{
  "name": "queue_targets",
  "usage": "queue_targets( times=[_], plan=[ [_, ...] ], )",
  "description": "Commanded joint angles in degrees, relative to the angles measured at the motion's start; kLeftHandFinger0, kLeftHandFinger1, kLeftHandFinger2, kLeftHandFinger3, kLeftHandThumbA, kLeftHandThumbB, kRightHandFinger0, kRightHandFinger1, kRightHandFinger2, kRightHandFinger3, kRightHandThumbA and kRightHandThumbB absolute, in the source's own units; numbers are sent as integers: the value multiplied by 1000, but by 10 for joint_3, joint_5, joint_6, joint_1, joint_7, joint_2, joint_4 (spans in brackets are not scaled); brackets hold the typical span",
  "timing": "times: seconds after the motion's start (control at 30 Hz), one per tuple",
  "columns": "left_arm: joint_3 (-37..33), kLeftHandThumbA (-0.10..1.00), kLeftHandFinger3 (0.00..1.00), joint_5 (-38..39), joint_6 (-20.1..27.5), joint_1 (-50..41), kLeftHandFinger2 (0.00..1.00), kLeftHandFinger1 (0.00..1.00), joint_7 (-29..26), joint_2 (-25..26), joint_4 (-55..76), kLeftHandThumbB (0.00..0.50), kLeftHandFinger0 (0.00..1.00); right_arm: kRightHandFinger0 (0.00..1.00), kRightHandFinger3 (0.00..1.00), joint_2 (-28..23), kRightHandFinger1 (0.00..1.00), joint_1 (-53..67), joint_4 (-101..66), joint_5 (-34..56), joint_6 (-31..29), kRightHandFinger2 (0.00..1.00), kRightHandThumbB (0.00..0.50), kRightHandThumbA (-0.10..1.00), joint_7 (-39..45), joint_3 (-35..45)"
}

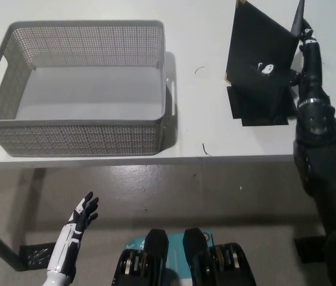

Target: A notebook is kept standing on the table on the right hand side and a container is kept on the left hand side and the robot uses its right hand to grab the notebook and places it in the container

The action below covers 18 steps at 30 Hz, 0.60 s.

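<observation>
My right hand (pixel 296 62) is closing around the upright notebook (pixel 257 56), grip not yet sure, so a nudge could topple it away from the container (pixel 78 140), while my left hand (pixel 81 214) hangs open below.

We saw the notebook (pixel 257 59) standing on the table (pixel 204 119), directly left of our right hand (pixel 307 65), which reached around its right edge with a fingertip (pixel 266 68) on its near face. The container (pixel 78 89) sat on the table well to the left of that hand. Our left hand (pixel 80 217) hung before the table's front edge, nearer us than the container.
</observation>
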State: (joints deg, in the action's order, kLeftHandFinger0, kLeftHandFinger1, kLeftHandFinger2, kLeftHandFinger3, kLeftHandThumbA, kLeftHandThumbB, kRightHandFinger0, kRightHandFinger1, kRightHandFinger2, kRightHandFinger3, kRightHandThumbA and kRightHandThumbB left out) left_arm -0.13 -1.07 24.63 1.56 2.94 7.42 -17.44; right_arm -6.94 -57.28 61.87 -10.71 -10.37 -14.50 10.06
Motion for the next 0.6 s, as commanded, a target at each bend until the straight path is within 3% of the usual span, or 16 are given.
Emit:
queue_targets(
  times=[0.0, 0.13, 0.2, 0.23, 0.27, 0.3, 0.33, 0.37, 0.4, 0.43, 0.47, 0.5, 0.53, 0.57],
  plan=[
    [2, 1000, 1000, 12, 23, 0, 1000, 1000, 10, 6, 8, 306, 1000, 1000, 1000, -14, 1000, -83, 97, 64, -14, 1000, 470, 1000, -17, 33],
    [1, 1000, 1000, 14, 23, 1, 1000, 1000, 13, 4, 8, 306, 1000, 1000, 1000, -14, 1000, -120, 168, 165, 15, 1000, 459, 1000, 69, 124],
    [1, 1000, 1000, 15, 23, 1, 1000, 1000, 14, 3, 8, 303, 1000, 1000, 1000, -12, 1000, -125, 177, 211, 19, 1000, 454, 877, 91, 173],
    [1, 1000, 1000, 17, 23, 1, 1000, 1000, 16, 2, 7, 302, 1000, 1000, 1000, -8, 1000, -130, 183, 239, 16, 1000, 430, 690, 79, 207],
    [1, 1000, 1000, 18, 23, 1, 1000, 1000, 18, 2, 7, 300, 1000, 941, 997, -6, 915, -136, 189, 237, 17, 959, 383, 488, 45, 215],
    [2, 1000, 1000, 18, 23, 3, 1000, 1000, 17, 1, 7, 295, 1000, 128, 898, -2, 98, -144, 192, 238, 19, 269, 365, 34, -3, 227],
    [2, 1000, 1000, 19, 23, 2, 1000, 1000, 17, 1, 7, 295, 1000, 11, 630, 0, 18, -148, 194, 230, 14, 143, 334, 5, -24, 227],
    [2, 1000, 1000, 20, 23, 5, 1000, 1000, 19, 2, 6, 294, 1000, 0, 332, 3, 1, -150, 192, 229, 2, 124, 269, -91, -30, 231],
    [3, 1000, 1000, 20, 23, 10, 1000, 1000, 20, 3, 3, 292, 1000, 0, 220, 3, 0, -153, 193, 229, -3, 144, 246, -100, -29, 236],
    [4, 1000, 1000, 24, 23, 10, 1000, 1000, 22, 3, 4, 292, 1000, 0, 30, 6, 18, -152, 191, 228, -14, 271, 204, -100, -23, 237],
    [5, 1000, 1000, 28, 23, 9, 1000, 1000, 25, 3, 6, 291, 1000, 0, 124, 10, 113, -150, 187, 235, -30, 499, 168, -100, -7, 243],
    [4, 1000, 1000, 31, 23, 8, 1000, 1000, 30, 4, 7, 297, 1000, 0, 371, 13, 169, -151, 184, 242, -39, 614, 132, -100, 1, 249],
    [4, 1000, 1000, 30, 23, 8, 1000, 1000, 29, 4, 8, 299, 1000, 0, 508, 14, 186, -151, 182, 243, -47, 611, 118, -100, 4, 248],
    [4, 1000, 1000, 27, 23, 5, 1000, 1000, 28, 5, 10, 299, 1000, 0, 579, 16, 209, -150, 179, 245, -55, 657, 121, -100, 7, 248]
  ],
)
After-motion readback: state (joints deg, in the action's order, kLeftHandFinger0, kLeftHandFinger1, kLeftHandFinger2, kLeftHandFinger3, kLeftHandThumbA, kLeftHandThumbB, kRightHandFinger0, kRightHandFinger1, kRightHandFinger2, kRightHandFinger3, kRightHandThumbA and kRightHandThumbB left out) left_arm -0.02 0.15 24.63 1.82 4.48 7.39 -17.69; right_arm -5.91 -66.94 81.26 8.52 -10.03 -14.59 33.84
